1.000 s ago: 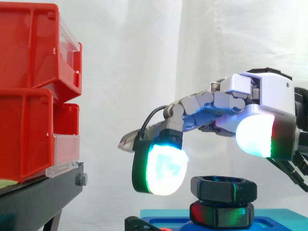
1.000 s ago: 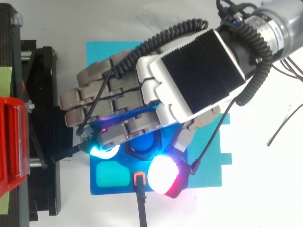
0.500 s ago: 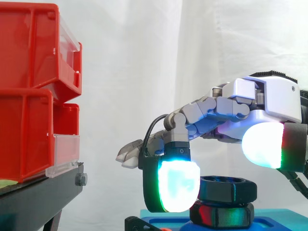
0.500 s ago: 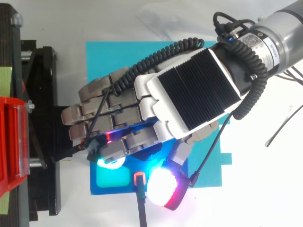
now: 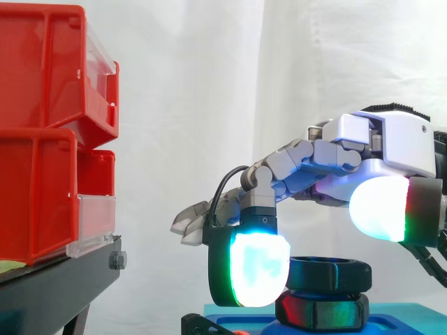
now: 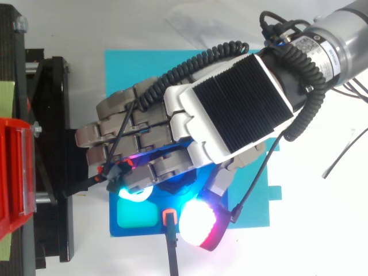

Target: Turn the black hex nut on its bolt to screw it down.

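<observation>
The black nut (image 5: 330,273) sits low in the side view, on top of a second dark nut-shaped piece (image 5: 321,312) that stands on a blue block (image 5: 405,319); the bolt is hidden inside the nut, so I cannot see how much thread is left. The blue block lies on a light blue mat (image 6: 132,69) on the white tabletop (image 6: 322,230). The hand (image 5: 380,139) hangs right over the nut, close above it and beside it; seen from the top it covers the nut. I cannot tell if the hand is clamped on the nut or just next to it.

The nut looks hard and stiff, so I think it will not bend or break; it also looks smooth and a bit shiny, so it may slip. It looks light too. The best place to hold it is on two flat sides across from each other, not on the corners; then turn it round slowly and let it sink down the bolt.

The red bins (image 5: 42,125) on the black stand (image 5: 56,286) are well away to the side and play no part.
</observation>
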Available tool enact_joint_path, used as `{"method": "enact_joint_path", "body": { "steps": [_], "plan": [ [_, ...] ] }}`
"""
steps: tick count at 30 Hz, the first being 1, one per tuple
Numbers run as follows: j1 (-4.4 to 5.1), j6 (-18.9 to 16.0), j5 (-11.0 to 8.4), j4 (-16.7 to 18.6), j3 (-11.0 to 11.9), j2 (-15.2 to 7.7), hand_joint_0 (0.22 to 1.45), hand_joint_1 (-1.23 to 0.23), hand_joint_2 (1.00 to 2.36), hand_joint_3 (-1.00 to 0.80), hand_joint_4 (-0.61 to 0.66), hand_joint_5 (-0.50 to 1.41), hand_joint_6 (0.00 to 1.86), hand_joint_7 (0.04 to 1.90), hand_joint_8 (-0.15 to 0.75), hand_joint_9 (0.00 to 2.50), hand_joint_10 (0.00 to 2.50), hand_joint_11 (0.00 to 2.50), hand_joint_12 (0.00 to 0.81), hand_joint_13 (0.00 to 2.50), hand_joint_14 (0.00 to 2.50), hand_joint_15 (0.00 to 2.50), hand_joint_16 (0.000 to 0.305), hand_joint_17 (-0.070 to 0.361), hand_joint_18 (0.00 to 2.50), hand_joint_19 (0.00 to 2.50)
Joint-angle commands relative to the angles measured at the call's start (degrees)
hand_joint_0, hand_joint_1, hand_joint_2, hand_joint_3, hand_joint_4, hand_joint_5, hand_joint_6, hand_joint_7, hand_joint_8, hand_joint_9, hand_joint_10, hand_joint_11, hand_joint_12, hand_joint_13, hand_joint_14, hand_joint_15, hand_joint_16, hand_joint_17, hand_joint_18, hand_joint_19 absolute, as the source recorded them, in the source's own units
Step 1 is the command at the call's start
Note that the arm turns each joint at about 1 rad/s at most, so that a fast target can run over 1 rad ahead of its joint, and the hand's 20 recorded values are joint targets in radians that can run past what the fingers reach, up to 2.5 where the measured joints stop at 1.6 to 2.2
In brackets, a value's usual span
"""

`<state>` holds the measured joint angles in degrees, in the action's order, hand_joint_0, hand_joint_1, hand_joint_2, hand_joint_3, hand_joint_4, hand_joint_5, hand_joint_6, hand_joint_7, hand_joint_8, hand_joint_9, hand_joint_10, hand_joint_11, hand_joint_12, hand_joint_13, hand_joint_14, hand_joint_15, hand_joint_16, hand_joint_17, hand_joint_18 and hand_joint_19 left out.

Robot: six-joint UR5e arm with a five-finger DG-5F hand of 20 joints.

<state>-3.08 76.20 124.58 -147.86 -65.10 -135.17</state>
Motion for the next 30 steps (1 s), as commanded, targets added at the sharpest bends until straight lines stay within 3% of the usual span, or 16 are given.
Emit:
{"method": "enact_joint_path", "body": {
  "steps": [1, 15, 24, 30],
  "plan": [
    [-0.43, -0.1, 0.40, 0.0, 0.0, 0.0, 0.51, -0.29, 1.00, -0.50, 0.27, -0.05, 0.73, 0.92, 0.345, 0.59, 0.01, 0.21, 0.360, 0.42, 0.00, 0.06, 0.054, 0.121, 0.44, 0.45],
    [-2.01, 0.0, 1.72, 0.4, 0.0, 0.0, 0.51, -0.29, 1.00, -0.50, 0.28, -0.05, 0.74, 0.90, 0.348, 0.61, 0.01, 0.22, 0.359, 0.43, 0.00, 0.06, 0.054, 0.122, 0.44, 0.45],
    [-3.51, 0.0, 3.48, 0.6, 0.0, 0.0, 0.51, -0.29, 1.00, -0.50, 0.29, -0.05, 0.74, 0.88, 0.349, 0.61, 0.01, 0.22, 0.359, 0.43, 0.00, 0.06, 0.054, 0.123, 0.45, 0.46],
    [-5.00, -0.4, 5.41, 2.2, 0.0, 0.0, 0.51, -0.29, 1.00, -0.50, 0.29, -0.05, 0.73, 0.88, 0.351, 0.61, 0.01, 0.22, 0.360, 0.44, 0.00, 0.07, 0.055, 0.123, 0.45, 0.46]
  ]
}}
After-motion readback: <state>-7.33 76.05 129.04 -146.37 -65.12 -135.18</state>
